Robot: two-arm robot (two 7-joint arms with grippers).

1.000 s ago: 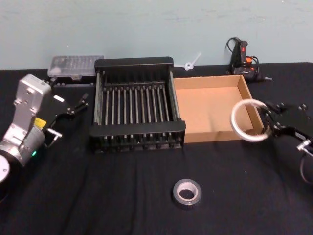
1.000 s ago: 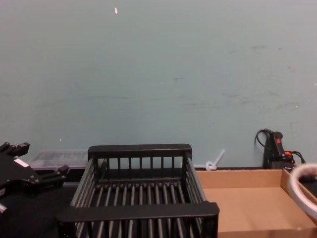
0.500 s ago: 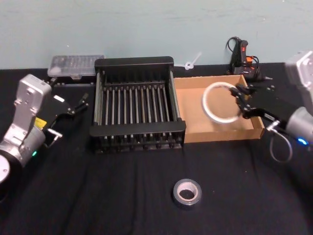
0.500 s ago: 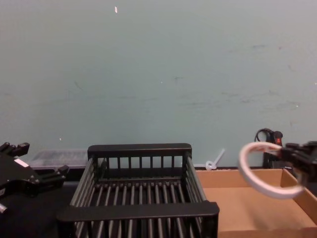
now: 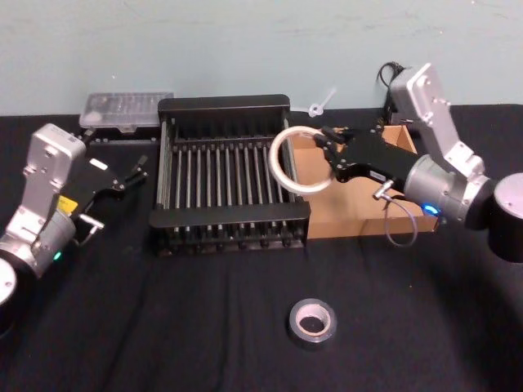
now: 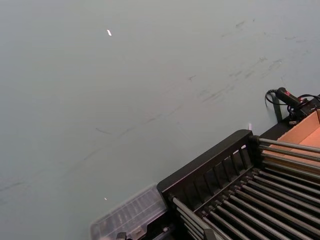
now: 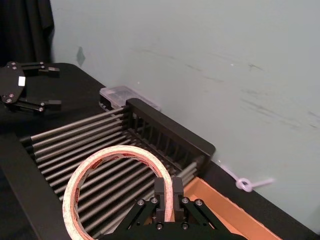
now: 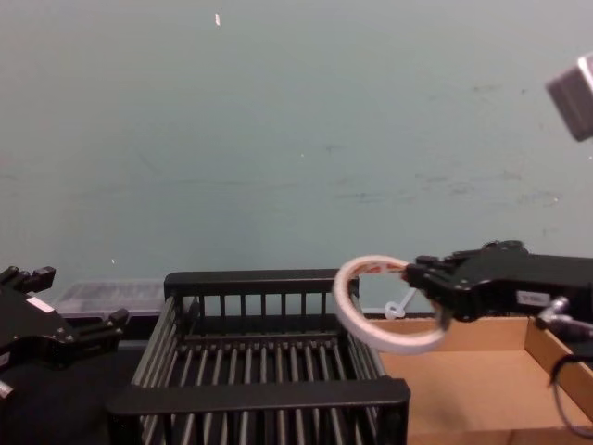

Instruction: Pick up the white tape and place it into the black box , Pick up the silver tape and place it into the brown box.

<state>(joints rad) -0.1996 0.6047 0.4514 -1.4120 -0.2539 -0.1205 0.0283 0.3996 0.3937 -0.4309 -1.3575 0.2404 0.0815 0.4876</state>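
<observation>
White tape [image 5: 296,160] carried leftward, reaching black box [image 5: 222,109].

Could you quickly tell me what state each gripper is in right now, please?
Left gripper: open, holding nothing, parked left of the black box.
Right gripper: shut on the white tape, held at the black box's right edge.

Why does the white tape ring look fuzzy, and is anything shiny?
In the head view the white tape held by the right gripper looks soft-edged, like motion blur; the silver tape on the black cloth glints a little. In the right wrist view the ring is sharper, its red print visible.
</observation>
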